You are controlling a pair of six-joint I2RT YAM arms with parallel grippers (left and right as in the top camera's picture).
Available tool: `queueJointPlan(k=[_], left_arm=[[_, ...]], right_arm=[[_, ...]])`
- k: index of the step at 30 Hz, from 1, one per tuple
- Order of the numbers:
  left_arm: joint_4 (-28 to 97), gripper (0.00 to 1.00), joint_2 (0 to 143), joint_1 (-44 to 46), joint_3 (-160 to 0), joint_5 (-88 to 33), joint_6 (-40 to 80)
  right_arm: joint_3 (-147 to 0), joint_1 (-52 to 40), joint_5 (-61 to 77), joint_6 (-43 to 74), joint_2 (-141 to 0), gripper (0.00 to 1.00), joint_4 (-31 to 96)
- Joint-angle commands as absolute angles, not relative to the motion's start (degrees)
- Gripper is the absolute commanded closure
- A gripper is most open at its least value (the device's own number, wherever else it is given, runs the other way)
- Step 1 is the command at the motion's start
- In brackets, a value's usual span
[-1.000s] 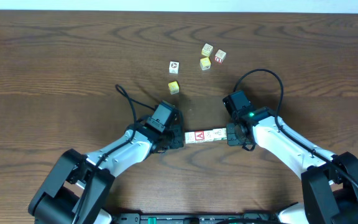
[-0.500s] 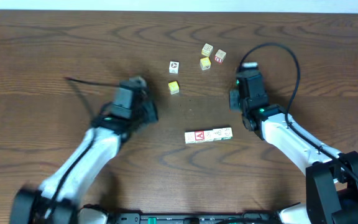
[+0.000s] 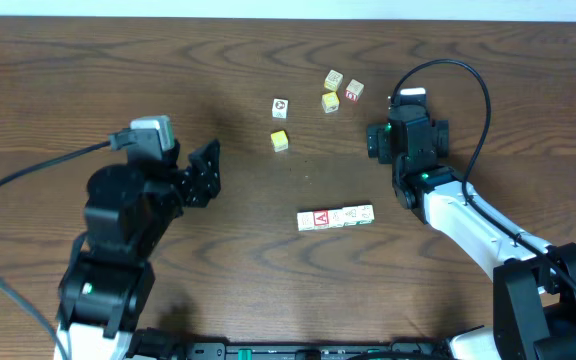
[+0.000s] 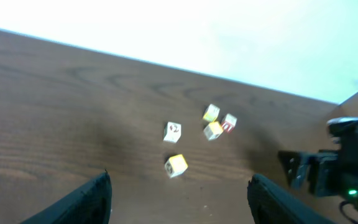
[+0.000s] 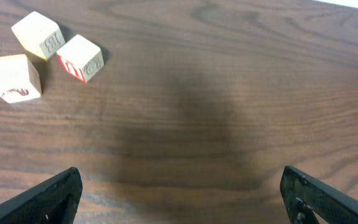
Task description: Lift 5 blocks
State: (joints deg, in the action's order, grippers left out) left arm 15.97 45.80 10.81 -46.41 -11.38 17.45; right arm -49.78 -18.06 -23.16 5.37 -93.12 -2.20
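Your left pincer (image 3: 204,172) stands spread wide with nothing in it; in its wrist view both fingers (image 4: 92,199) sit far apart at the bottom edge. Your right pincer (image 3: 406,138) is spread wider and is also empty, its fingers (image 5: 48,196) at the far corners of its own view. The row of blocks (image 3: 335,217) lies on the counter (image 3: 48,90) between the two arms, the cubes touching end to end, with the red-faced block (image 3: 319,219) near its left end. The row is well apart from both pincers. Beyond it sit a white cube (image 3: 280,106), a yellow cube (image 3: 280,140) and a cluster of three cubes (image 3: 334,80).
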Motion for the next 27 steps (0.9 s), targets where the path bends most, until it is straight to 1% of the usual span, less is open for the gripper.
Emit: queueJointPlan(k=[1,9,12,14,15,16,18,20,22,25,27], left_arm=[[16.47,0.28,43.11,10.52,-47.07,-10.85,16.1],[16.71,0.28,43.16,10.52,-47.07,-10.74,15.9],[22.0,0.28,43.35,10.52,-47.07,-9.41,15.0],[22.94,0.28,43.33,10.5,-47.07,-7.29,14.5],[21.93,0.28,43.2,10.52,-47.07,-7.62,11.88],[19.44,0.28,42.83,10.52,-47.07,-10.04,4.23],[14.66,0.28,41.95,10.68,-46.94,-14.74,-5.65],[10.24,0.28,40.12,10.7,-46.48,-16.84,-11.16],[6.42,0.28,35.94,10.74,-44.69,-17.34,-12.4],[4.1,0.28,27.97,10.72,-40.27,-16.47,-12.4],[0.73,0.28,21.93,10.61,-34.54,-14.85,-12.38]], right_arm=[[-49.8,-17.72,-23.68,4.62,-93.47,0.01,-1.34],[-49.8,-17.72,-23.66,4.62,-93.47,0.01,-0.34],[-49.8,-17.72,-23.68,4.62,-93.47,0.01,-0.34],[-49.8,-17.72,-23.68,4.62,-93.47,0.01,-0.34],[-49.8,-17.72,-23.66,4.62,-93.47,0.01,-0.34],[-49.8,-17.72,-23.66,4.62,-93.47,0.01,-0.34],[-49.8,-17.72,-23.66,4.62,-93.47,0.01,-0.34],[-49.8,-17.72,-23.66,4.62,-93.47,0.01,-0.34],[-49.8,-17.72,-23.66,4.62,-93.47,0.01,-0.34],[-49.8,-17.72,-23.68,4.62,-93.47,0.01,-0.34],[-49.8,-17.72,-23.66,4.62,-93.47,0.01,-0.34]])
